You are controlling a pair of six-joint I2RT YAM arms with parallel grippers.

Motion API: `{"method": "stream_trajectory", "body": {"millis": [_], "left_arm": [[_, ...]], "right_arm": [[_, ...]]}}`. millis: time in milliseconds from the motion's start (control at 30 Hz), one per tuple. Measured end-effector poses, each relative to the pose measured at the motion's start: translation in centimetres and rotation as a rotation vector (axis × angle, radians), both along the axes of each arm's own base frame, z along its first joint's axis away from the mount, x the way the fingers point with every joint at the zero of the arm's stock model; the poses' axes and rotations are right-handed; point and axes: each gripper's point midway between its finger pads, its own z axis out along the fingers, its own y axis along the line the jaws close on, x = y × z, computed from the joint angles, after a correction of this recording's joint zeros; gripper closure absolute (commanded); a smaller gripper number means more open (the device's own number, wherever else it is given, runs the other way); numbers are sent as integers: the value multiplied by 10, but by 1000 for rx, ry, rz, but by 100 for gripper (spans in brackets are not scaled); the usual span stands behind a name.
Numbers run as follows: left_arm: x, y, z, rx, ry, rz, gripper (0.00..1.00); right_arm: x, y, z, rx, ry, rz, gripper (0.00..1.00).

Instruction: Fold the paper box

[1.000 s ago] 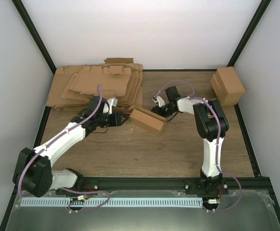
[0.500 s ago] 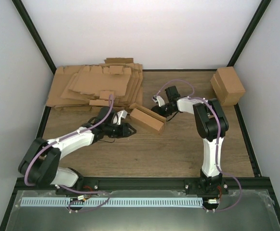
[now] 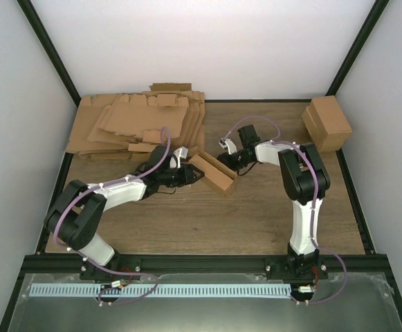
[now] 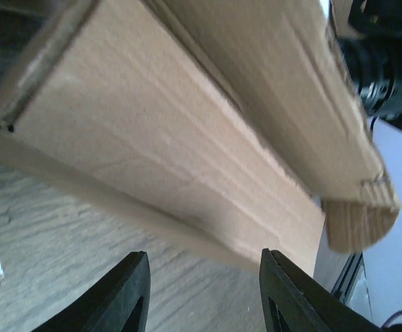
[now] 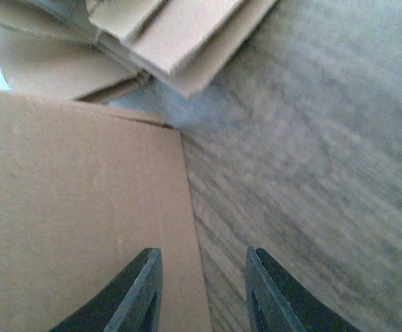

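Left arm has swung right and forward over the last second. My left pincer (image 3: 195, 174) was back by the flat cardboard pile (image 3: 138, 121) and is now just beside the left end of the paper box (image 3: 211, 173). Right arm has barely shifted, and the box sits at about the same spot and angle.

Box location: mid-desk, lying skewed, in front of the near right corner of the pile. It's a small oblong carton between my two pincers. The long top flap looks slightly raised along the far side.

Left pincer: partly open, holding nothing. In the left wrist view the long side wall of the box fills the frame just ahead of the fingers (image 4: 135, 290), with bare desk (image 4: 48, 263) showing in the gap between them. Contact with the box: can't tell.

Right pincer (image 3: 226, 159): at the far long side of the box, jaws partly open. In the right wrist view one finger (image 5: 140, 294) is over a brown box panel and the other over the desk, so the panel edge runs down between them. No clamp visible. Can't tell if it touches.

Second blocky brown carton (image 3: 327, 123) sits at the far right corner, well apart.
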Motion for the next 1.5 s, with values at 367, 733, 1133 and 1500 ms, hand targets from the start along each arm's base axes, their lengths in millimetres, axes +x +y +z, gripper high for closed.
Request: {"method": "stream_trajectory", "body": {"millis": [367, 733, 1133, 1500], "left_arm": [[21, -10, -14, 14, 26, 30, 55], [10, -8, -16, 61, 30, 26, 55], [7, -3, -15, 99, 13, 31, 54], [7, -3, -14, 103, 10, 29, 54]], "right_arm": [[-24, 6, -8, 60, 13, 27, 65], [-35, 0, -7, -22, -6, -29, 62], [-18, -50, 68, -173, -220, -266, 28], [-92, -11, 119, -102, -387, -109, 9]]}}
